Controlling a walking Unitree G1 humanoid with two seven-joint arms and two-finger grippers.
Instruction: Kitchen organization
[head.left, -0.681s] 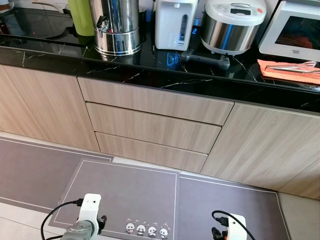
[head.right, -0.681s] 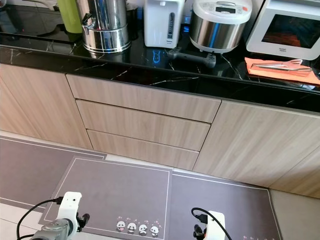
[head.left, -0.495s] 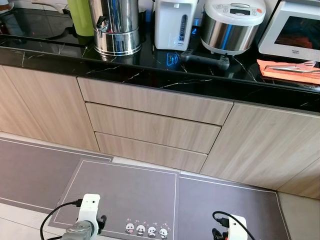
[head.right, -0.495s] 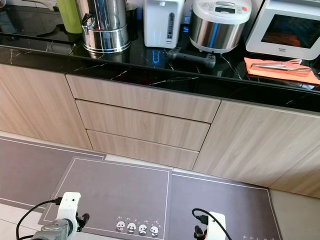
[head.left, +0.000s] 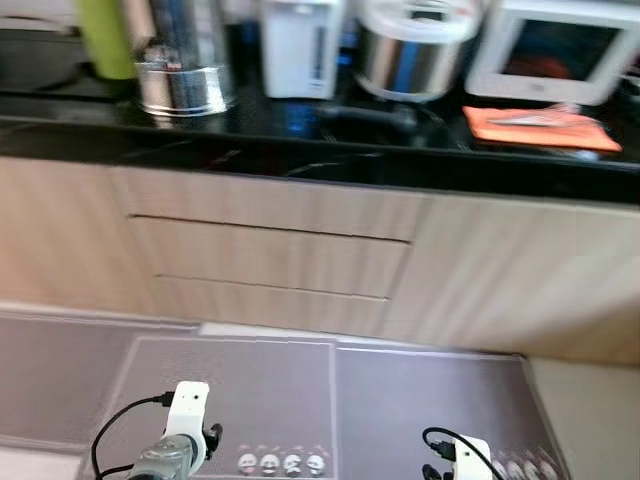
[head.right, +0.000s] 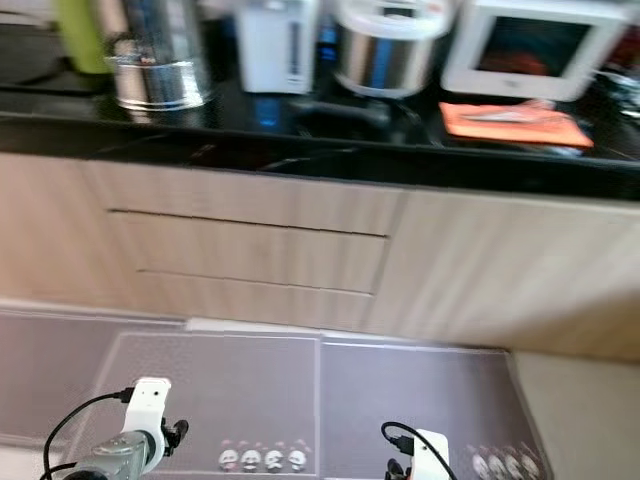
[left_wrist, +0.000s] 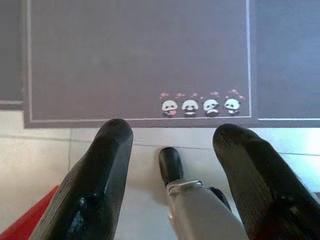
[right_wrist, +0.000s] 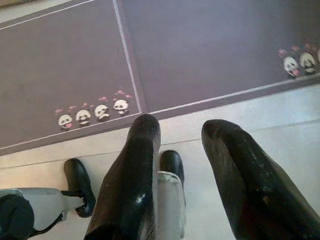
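Both arms hang low over the floor, in front of a black stone counter (head.left: 300, 160). My left gripper (left_wrist: 172, 132) is open, its black fingers (left_wrist: 107, 165) spread over the panda-print mat (left_wrist: 140, 55) with nothing between them. My right gripper (right_wrist: 180, 125) is open too, above the mat's edge and pale floor tiles. On the counter stand a steel urn (head.left: 180, 70), a white water boiler (head.left: 295, 45), a rice cooker (head.left: 415, 50) and a white microwave (head.left: 555, 50). An orange cloth (head.left: 535, 128) carrying a metal utensil lies before the microwave. The head views are blurred.
Three wooden drawers (head.left: 270, 260) sit under the counter, with plain cabinet fronts (head.left: 500, 280) on either side. A black-handled object (head.left: 370, 118) lies near the rice cooker and a green bottle (head.left: 103, 40) stands far left. Grey mats (head.left: 230, 380) cover the floor.
The whole scene has slid left and blurred, so the camera has turned right. Both arms still hang at the bottom of the view.
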